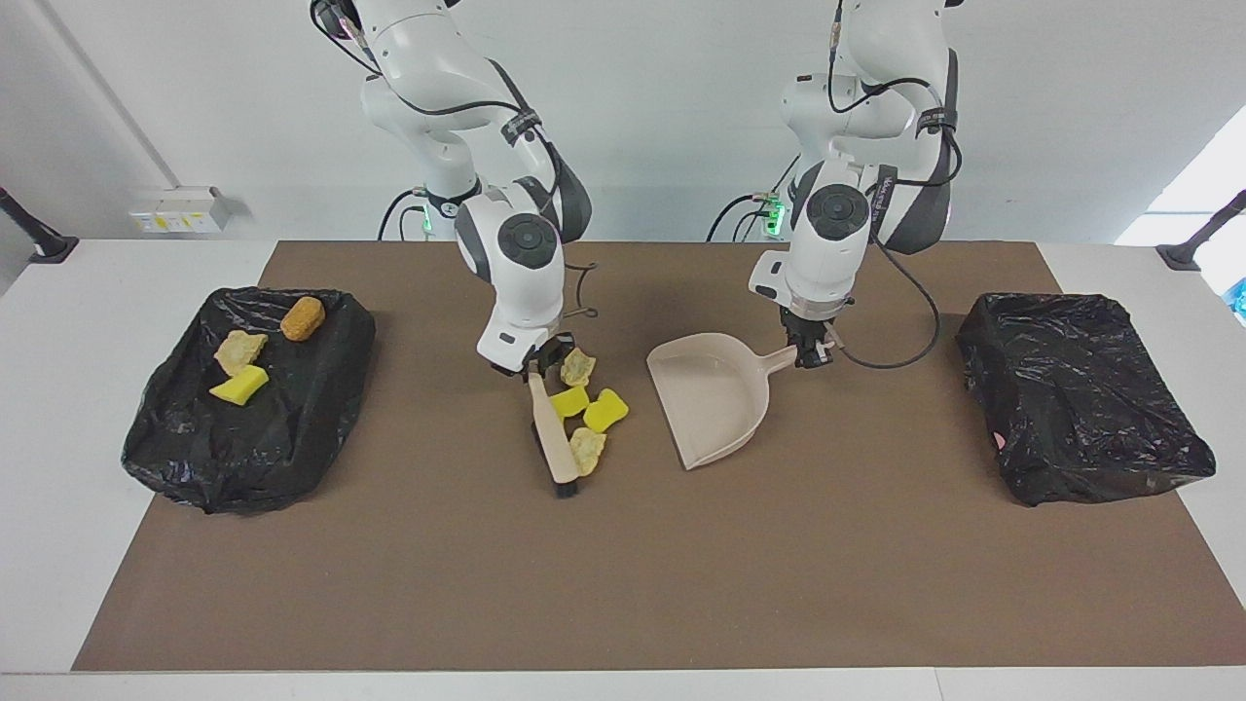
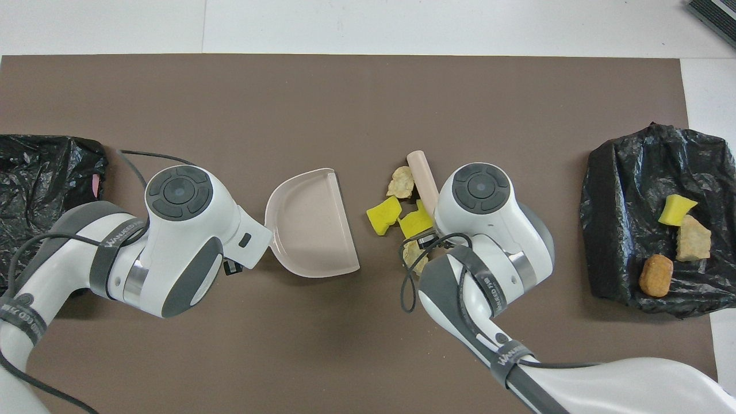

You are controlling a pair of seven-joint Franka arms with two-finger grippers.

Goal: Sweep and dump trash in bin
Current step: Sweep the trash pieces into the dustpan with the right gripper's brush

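My right gripper (image 1: 531,369) is shut on the top of the beige brush (image 1: 552,440). The brush leans with its bristles on the mat. Several scraps of trash lie bunched against it on the dustpan's side: two yellow foam chunks (image 1: 605,410) (image 2: 384,215) and two beige lumps (image 1: 587,450) (image 2: 401,182). The beige dustpan (image 1: 711,394) (image 2: 310,224) rests on the mat a short gap from them, its mouth toward the scraps. My left gripper (image 1: 810,353) is shut on its handle. In the overhead view both wrists hide their fingers.
A black-bagged bin (image 1: 292,409) (image 2: 627,190) at the right arm's end of the table holds an orange-brown lump (image 1: 303,317), a beige lump (image 1: 239,350) and a yellow chunk (image 1: 239,386). Another black-bagged bin (image 1: 1081,394) (image 2: 46,178) sits at the left arm's end.
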